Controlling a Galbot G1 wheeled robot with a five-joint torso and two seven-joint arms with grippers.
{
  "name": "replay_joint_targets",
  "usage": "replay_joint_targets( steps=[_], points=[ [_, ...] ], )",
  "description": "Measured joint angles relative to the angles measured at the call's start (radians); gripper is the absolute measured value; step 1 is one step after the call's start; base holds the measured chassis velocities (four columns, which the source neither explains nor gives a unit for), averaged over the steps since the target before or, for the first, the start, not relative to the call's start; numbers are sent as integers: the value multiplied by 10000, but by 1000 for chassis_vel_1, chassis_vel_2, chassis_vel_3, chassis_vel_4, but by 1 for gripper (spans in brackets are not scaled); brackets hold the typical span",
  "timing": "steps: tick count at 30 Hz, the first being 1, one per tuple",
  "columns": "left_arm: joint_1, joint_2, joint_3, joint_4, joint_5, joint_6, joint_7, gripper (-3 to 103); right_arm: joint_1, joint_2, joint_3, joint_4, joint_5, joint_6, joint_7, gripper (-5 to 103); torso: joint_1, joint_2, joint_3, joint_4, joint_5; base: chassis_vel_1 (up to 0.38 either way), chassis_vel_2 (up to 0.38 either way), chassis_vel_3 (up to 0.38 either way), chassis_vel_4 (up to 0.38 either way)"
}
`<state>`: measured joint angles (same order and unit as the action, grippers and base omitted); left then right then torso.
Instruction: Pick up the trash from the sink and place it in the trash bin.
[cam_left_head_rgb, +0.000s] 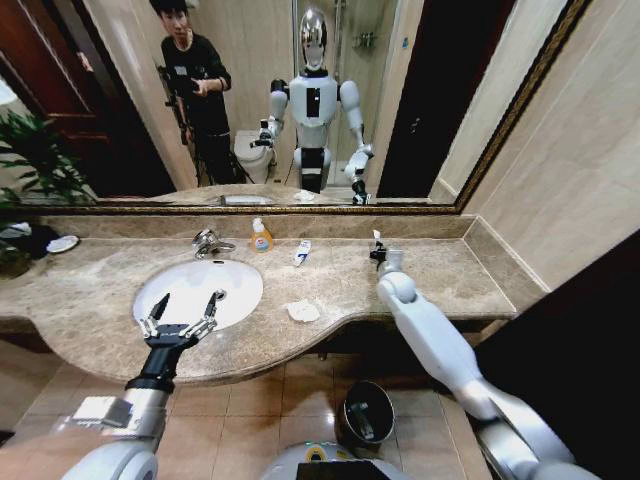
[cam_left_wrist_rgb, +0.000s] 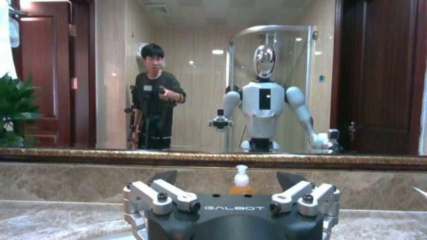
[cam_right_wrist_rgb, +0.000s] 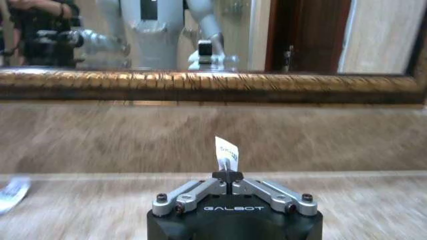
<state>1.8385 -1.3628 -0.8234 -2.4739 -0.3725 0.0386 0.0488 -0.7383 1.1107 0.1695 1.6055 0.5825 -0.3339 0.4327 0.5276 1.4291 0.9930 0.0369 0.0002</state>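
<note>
Left gripper (cam_left_head_rgb: 186, 305) hangs over the near rim of the white oval ceramic sink (cam_left_head_rgb: 236, 275), fingers spread wide and empty. Right gripper (cam_right_wrist_rgb: 229, 176) sits over the beige marble surface (cam_left_head_rgb: 440, 275), fingers pinched on a small flat white packet (cam_right_wrist_rgb: 227, 150). Crumpled white tissue (cam_left_head_rgb: 303, 311) lies beside the sink; round dark metal trash bin (cam_left_head_rgb: 368, 411) is on the floor.

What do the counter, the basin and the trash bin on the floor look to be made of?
The counter looks like polished beige-brown marble or similar stone: mottled veining and a soft sheen. The basin seems glazed white ceramic, smooth and uniformly glossy. The trash bin appears to be dark shiny metal outside, with highlights on its wall and a black interior, though coated plastic cannot be ruled out.
</note>
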Motion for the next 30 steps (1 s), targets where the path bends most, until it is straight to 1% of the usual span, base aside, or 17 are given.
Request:
replay_joint_targets(
  steps=[2,4,8,10,13,16,18,19,20,21,22,24,25,26,27,28,30],
  points=[
    [0,0,0,0,0,0,2,100,-149,-55,71,171,16,-41,-12,0,0,0,0,1,0,0,0,0,0],
    [1,-1,0,0,0,0,0,100,-1765,-548,961,1778,121,-214,-296,0,-1,1,0,-3,4,0,0,0,0],
    [0,-1,-1,0,0,0,-1,100,-2781,-910,1823,2896,331,-173,-801,0,-2,1,-1,-5,-1,0,0,0,0],
    [1,-1,0,0,0,0,-1,100,-3725,-1172,2558,3758,484,147,-1708,0,-1,1,-1,0,-2,0,0,0,0],
    [0,0,0,0,0,0,0,100,-4434,-1188,3053,4206,528,473,-2184,0,-1,1,0,-1,0,0,0,0,0],
    [0,0,0,0,0,0,2,100,-5687,-999,3911,4641,473,1169,-3330,0,-2,1,-1,-3,0,0,0,0,0],
    [0,0,-1,0,0,0,-1,100,-5920,-944,4076,4659,454,1354,-3610,0,-2,1,-1,-2,-1,0,0,0,0],
    [0,-1,0,0,0,0,0,100,-6383,-835,4417,4657,425,1834,-4305,0,-2,1,-1,-3,1,0,0,0,0],
    [1,-1,0,0,0,0,1,100,-6991,-692,4941,4507,472,2627,-5705,0,-2,2,-1,0,-5,0,0,0,0],
    [0,0,0,0,0,0,0,100,-7315,-601,5269,4394,491,2892,-6456,0,-2,1,0,0,0,0,0,0,0],
    [0,0,0,0,0,0,0,100,-7315,-601,5269,4394,491,2892,-6456,0,-2,1,0,0,0,0,0,0,0],
    [0,-1,0,0,0,0,0,100,-8083,-394,6097,4182,779,3315,-8120,0,-1,1,0,-1,-1,0,0,0,0],
    [0,-1,0,0,0,0,3,100,-8314,-343,6332,4108,881,3369,-8568,0,-1,1,0,-1,-2,0,0,0,0],
    [0,-1,0,0,0,0,1,100,-8684,-257,6707,3951,1005,3525,-9391,0,-1,1,0,-1,-2,0,0,0,0],
    [0,-1,0,0,0,0,1,100,-8684,-257,6707,3951,1005,3525,-9391,0,-1,1,0,-1,-2,0,0,0,0],
    [0,-1,0,0,1,0,0,100,-9002,-172,7003,3752,1021,3710,-10080,0,-1,2,0,-1,-3,0,0,0,0],
    [0,-1,0,0,0,0,1,100,-9479,-60,7192,3451,937,4002,-10454,0,-2,1,0,-2,-1,0,0,0,0]
  ],
)
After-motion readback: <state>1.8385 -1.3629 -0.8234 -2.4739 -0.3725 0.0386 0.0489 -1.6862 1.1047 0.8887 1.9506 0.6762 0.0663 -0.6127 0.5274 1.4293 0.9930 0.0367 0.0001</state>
